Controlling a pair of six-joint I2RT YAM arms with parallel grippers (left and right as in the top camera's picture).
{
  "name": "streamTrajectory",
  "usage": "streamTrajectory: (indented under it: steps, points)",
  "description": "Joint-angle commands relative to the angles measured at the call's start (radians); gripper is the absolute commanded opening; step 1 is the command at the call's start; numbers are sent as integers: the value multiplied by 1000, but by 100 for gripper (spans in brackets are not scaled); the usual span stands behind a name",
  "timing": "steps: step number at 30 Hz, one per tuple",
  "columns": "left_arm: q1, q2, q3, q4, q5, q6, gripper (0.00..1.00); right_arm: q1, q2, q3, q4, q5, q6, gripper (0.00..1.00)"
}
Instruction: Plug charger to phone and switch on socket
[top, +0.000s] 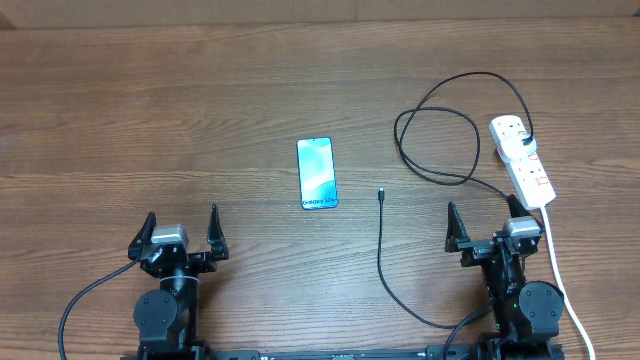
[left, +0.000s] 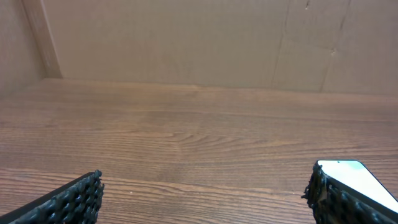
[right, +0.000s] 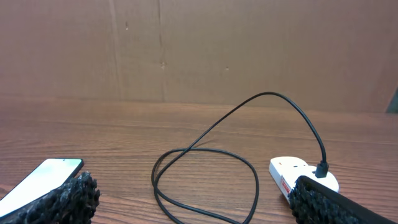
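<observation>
The phone (top: 317, 173) lies flat mid-table, its screen lit; it also shows in the left wrist view (left: 354, 177) and in the right wrist view (right: 38, 178). The charger cable (top: 436, 135) loops from the socket, with its connector tip (top: 381, 193) lying free to the right of the phone; the loop shows in the right wrist view (right: 205, 180). The socket (top: 522, 160), a white power strip, lies at the right; it also shows in the right wrist view (right: 298, 174). My left gripper (top: 182, 232) and right gripper (top: 483, 222) are both open and empty near the front edge.
The power strip's white cord (top: 560, 275) runs down past the right arm to the front edge. A cardboard wall (left: 199, 43) stands behind the table. The black cable trails toward the front (top: 400, 290) between the arms.
</observation>
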Motion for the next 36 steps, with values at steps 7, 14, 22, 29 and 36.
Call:
streamTrajectory:
  steps: [7,14,22,29,36]
  points:
    - [3,-11,-4,1,11,22,99,8,-9,-10,6,2,6,100]
    - [3,-11,-4,1,11,23,100,8,-9,-10,6,2,6,100]
    - [3,-11,-4,6,164,-77,99,8,-9,-10,6,2,6,100]
    - [3,-11,-3,12,188,-360,100,8,-9,-10,6,2,6,100]
    - [3,-11,-3,209,224,-449,100,8,-9,-10,6,2,6,100]
